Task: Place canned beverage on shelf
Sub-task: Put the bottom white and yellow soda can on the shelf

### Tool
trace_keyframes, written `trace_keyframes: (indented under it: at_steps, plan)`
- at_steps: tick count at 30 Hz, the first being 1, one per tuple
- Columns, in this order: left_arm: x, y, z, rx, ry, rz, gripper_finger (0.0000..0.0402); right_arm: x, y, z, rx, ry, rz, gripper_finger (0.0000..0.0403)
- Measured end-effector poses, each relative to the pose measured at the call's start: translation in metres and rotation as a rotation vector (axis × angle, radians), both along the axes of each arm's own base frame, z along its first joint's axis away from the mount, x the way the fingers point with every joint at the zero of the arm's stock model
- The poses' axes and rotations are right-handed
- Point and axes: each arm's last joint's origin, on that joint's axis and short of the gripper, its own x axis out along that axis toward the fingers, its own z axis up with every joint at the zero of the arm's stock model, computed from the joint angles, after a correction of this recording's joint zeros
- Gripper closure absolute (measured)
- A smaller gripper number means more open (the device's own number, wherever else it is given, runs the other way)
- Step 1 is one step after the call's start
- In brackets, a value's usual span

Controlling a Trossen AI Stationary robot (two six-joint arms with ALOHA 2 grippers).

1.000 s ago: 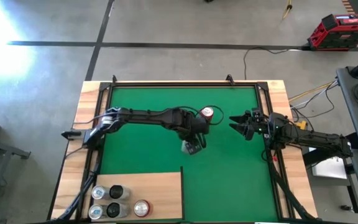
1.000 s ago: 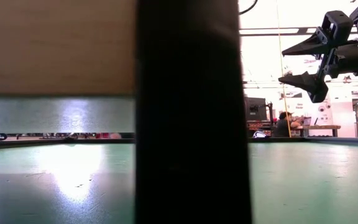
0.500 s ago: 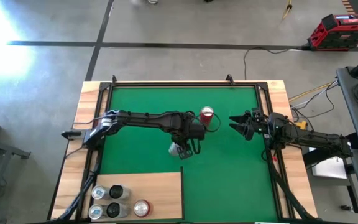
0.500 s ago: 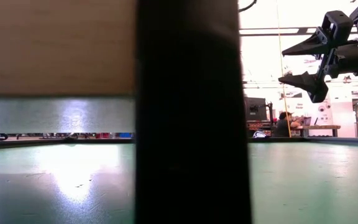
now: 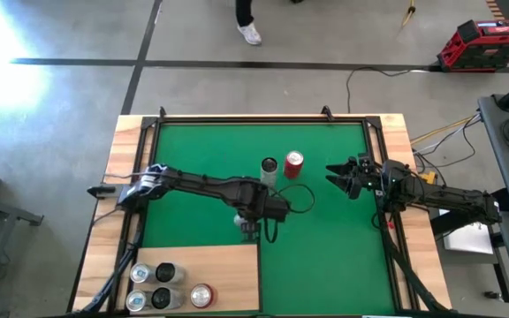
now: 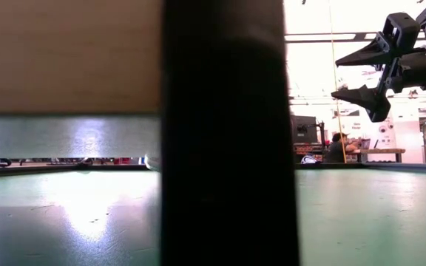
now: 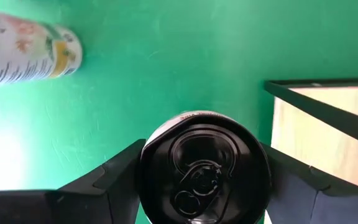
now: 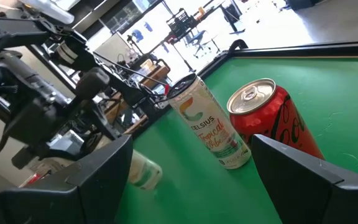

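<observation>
The left gripper pinches a can by its sides at lower centre, just above the shelf. Rigid, smooth, slippery; mid-body grip suits. The right gripper waits, fingers spread.

In the low view a dark post and a pale wooden panel block part of the view. The held black can shows only its top, label hidden.
</observation>
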Motion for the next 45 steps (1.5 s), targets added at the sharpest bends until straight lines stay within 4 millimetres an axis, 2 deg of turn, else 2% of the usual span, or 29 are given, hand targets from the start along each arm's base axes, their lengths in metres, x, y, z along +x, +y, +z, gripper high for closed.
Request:
trace_keyframes:
  at_steps: [5,12,19,24,33,45]
  plan:
    - [0.0,-0.009,0.001,0.018,-0.015,-0.111,0.0157,0.0,0.0,0.0,0.0,0.0,0.0,0.0085]
    - [0.012,-0.014,0.003,0.041,-0.137,-0.269,0.0157,0.0,0.0,0.0,0.0,0.0,0.0,0.0085]
    - [0.019,-0.019,0.005,-0.022,-0.202,-0.563,0.0157,0.0,0.0,0.0,0.0,0.001,0.0,0.0085]
    - [0.021,-0.018,0.006,0.009,-0.216,-0.667,0.0151,0.0,0.0,0.0,0.0,0.001,0.0,0.0085]
    - [0.023,-0.019,0.006,0.067,-0.228,-0.966,0.0145,0.0,0.0,0.0,0.0,0.001,0.0,0.0085]
    - [0.02,-0.008,0.005,0.048,-0.191,-1.118,0.0144,0.0,0.0,0.0,0.0,0.0,0.0,0.0085]
